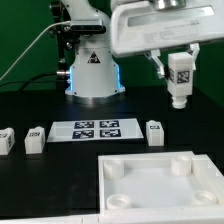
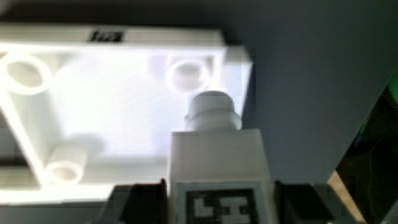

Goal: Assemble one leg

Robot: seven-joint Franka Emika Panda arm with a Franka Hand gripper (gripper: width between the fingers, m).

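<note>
My gripper (image 1: 180,72) is shut on a leg (image 1: 180,80), a white block with a black-and-white tag and a round peg pointing down. It hangs in the air above the far right part of the large white panel (image 1: 160,181), which has round corner sockets. In the wrist view the leg (image 2: 215,150) sits between my dark fingers (image 2: 150,200), its peg aimed near a corner socket (image 2: 191,70) of the panel (image 2: 116,100). Three more legs lie on the table: one (image 1: 154,132) right of the marker board and two (image 1: 36,138) (image 1: 5,141) at the exterior view's left.
The marker board (image 1: 96,128) lies flat at the middle of the black table. The robot base (image 1: 92,72) stands behind it with a cable running to the exterior view's left. The panel lies at the table's front right.
</note>
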